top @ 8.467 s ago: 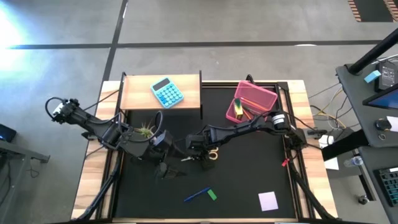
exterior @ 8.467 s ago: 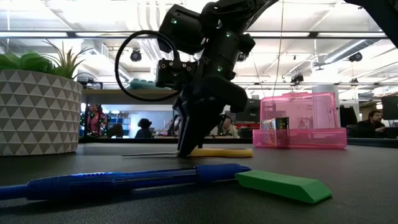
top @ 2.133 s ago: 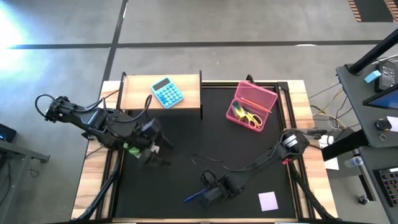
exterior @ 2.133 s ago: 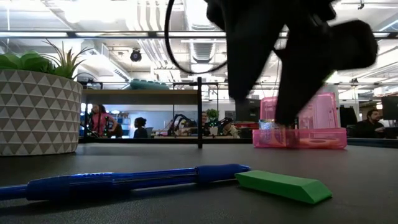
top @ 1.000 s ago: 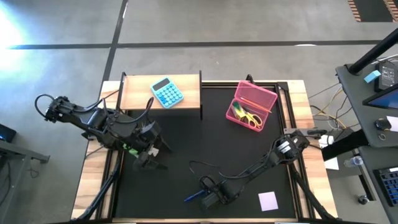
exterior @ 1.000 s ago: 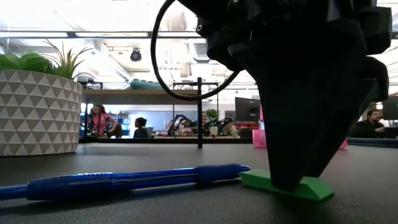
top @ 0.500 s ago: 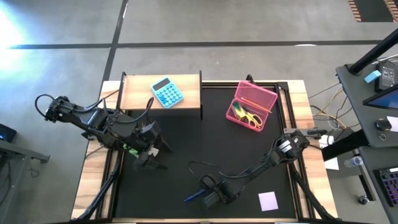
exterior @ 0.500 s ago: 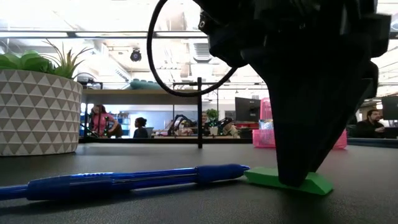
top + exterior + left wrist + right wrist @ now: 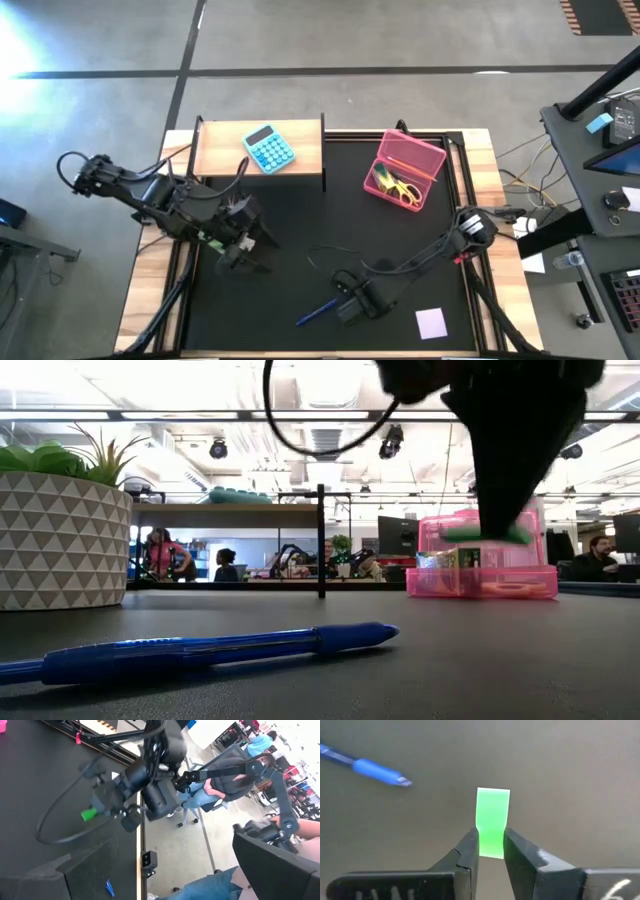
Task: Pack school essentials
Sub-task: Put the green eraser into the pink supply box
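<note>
We see our right gripper (image 9: pixel 491 851) pinching the green eraser (image 9: pixel 492 822) above the mat, scissors (image 9: pixel 402 187) already in the pink case (image 9: pixel 408 166), while the blue pen (image 9: pixel 316 312) and lilac note pad (image 9: pixel 431 322) await packing.

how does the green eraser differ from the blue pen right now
The green eraser is pinched in the right tool and lifted off the mat; the blue pen lies flat on the mat, untouched. The eraser is a short flat block; the pen is long and slim. Both are stationery not yet in the pink case.
</note>
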Tool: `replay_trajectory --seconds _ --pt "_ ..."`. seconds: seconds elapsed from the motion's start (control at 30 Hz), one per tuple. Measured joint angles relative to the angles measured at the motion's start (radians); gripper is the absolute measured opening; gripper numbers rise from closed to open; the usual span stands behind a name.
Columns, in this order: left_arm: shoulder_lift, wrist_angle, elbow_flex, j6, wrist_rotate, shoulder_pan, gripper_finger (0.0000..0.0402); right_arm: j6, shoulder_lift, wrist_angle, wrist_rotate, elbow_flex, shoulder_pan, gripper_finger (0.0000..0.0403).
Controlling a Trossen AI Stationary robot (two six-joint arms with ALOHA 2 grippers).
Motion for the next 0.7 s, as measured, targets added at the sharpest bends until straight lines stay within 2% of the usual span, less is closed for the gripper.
replay_trajectory --seconds 0.47,0.7 --pt "0.135 0.025 0.006 0.000 0.000 0.003 0.0380 -0.127 -0.207 -0.291 0.189 -0.047 -0.090 0.0068" --pt "0.105 0.124 0.006 0.010 0.000 0.009 0.0380 -0.176 -0.381 -0.290 0.217 -0.235 -0.211 0.0068"
